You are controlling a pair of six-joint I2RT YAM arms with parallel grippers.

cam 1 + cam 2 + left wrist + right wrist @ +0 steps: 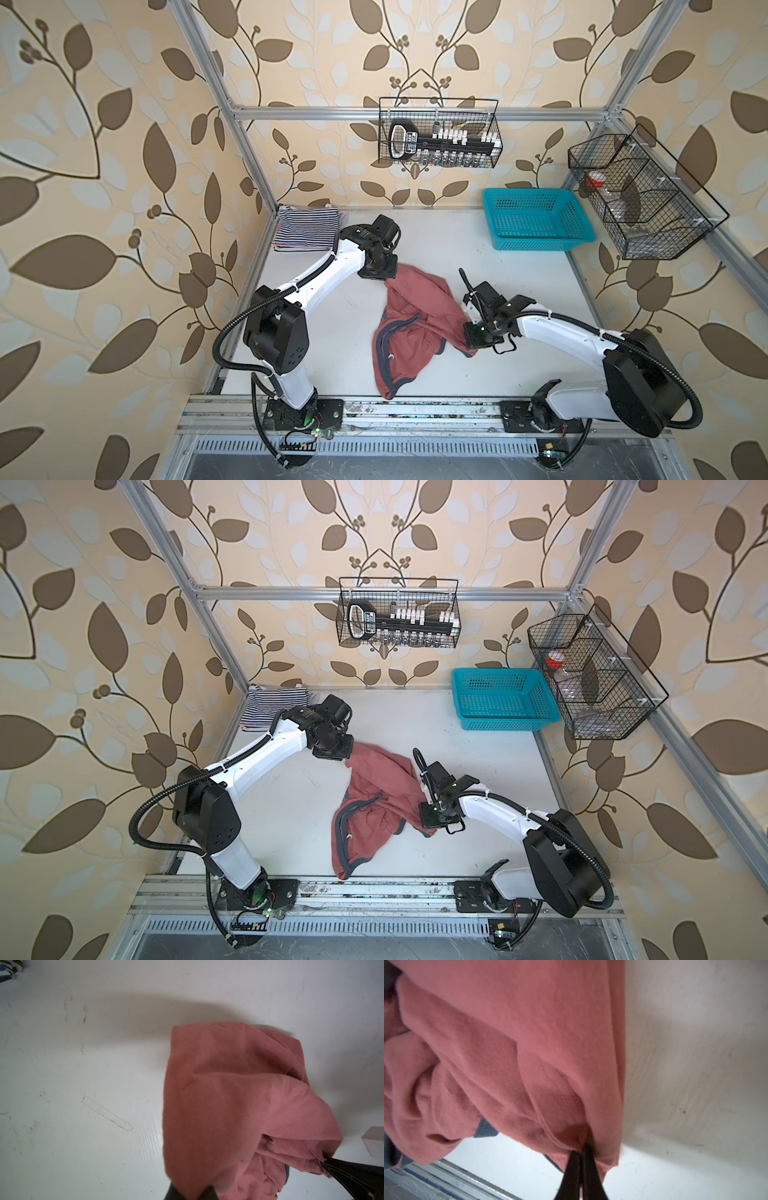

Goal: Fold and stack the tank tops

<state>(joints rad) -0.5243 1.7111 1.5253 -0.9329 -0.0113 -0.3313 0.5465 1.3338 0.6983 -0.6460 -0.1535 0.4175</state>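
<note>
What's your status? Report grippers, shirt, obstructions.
Left gripper and right gripper shut on red tank top. Top bunched, unfolded, mid-table. Striped stack in far-left corner. Turquoise basket far right, not in the way.

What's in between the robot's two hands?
The dusty red tank top. In both top views it runs, bunched, over the white table from the left gripper to the right gripper, each shut on its cloth.

Lab robot cell: aluminium frame, leaf-wallpaper panels, white worktop.
</note>
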